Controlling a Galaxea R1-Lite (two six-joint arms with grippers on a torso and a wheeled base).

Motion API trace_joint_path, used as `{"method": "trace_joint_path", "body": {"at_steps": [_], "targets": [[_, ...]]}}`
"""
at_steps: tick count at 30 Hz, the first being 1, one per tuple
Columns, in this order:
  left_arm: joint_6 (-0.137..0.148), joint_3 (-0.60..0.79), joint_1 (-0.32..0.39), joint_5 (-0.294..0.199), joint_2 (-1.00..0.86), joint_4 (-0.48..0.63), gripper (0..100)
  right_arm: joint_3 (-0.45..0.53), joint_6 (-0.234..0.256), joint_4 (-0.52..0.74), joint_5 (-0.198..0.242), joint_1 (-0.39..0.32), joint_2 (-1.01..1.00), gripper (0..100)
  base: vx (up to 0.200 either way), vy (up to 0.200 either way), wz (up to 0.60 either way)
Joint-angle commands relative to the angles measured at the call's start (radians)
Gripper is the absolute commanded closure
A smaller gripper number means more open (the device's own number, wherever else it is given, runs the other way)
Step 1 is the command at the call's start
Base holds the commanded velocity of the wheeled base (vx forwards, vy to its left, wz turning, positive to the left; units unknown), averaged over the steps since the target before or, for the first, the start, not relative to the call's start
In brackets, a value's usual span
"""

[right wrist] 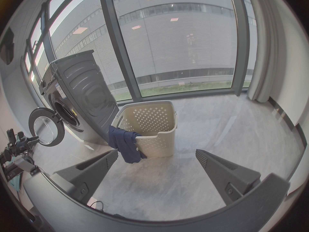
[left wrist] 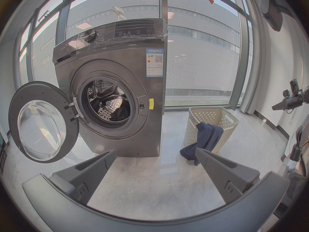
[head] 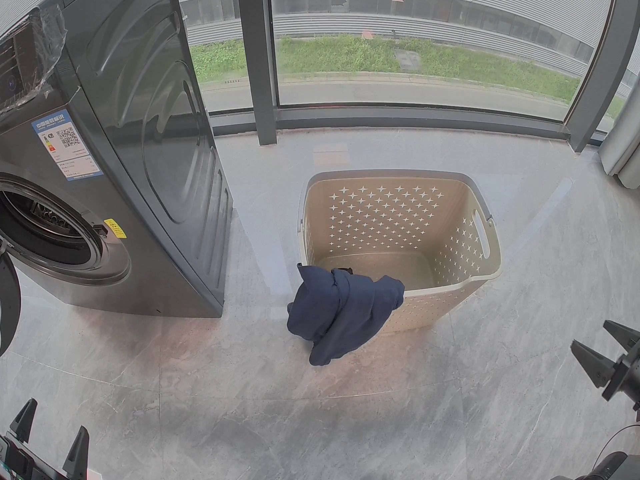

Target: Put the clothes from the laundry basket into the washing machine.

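Clothes look down to one navy garment, draped over the near rim of the laundry basket and hanging down its outer side. To the left, the washing machine stands with its door wide open; something dark in the drum may be laundry already loaded. Left gripper and right gripper hang empty, fingers spread, well apart from the basket — the final pick not yet begun.

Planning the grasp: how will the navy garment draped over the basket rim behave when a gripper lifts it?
Likely floppy: the navy garment folds over the laundry basket rim and hangs in creases, so it should sag and trail. Probably light; the basket could shift if cloth snags.
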Motion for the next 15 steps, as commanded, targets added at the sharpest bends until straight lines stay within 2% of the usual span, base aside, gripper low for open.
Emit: {"method": "trace_joint_path", "body": {"at_steps": [1,5,9,15], "targets": [[0.001,0.016,-0.002,0.000,-0.013,0.000,0,0.051,0.118,-0.631,-0.075,0.310,0.877,0,0.000,0.000,0.00],[0.001,0.016,-0.002,0.000,-0.011,0.000,0,0.048,0.175,-0.730,-0.139,0.379,0.972,0,0.000,0.000,0.00],[0.001,0.016,-0.002,0.000,-0.011,0.000,0,0.047,0.170,-0.784,-0.145,0.390,1.047,0,0.000,0.000,0.00],[0.001,0.016,-0.002,0.000,-0.013,0.000,0,0.036,0.176,-0.795,-0.145,0.421,1.110,0,0.000,0.000,0.00]]}}
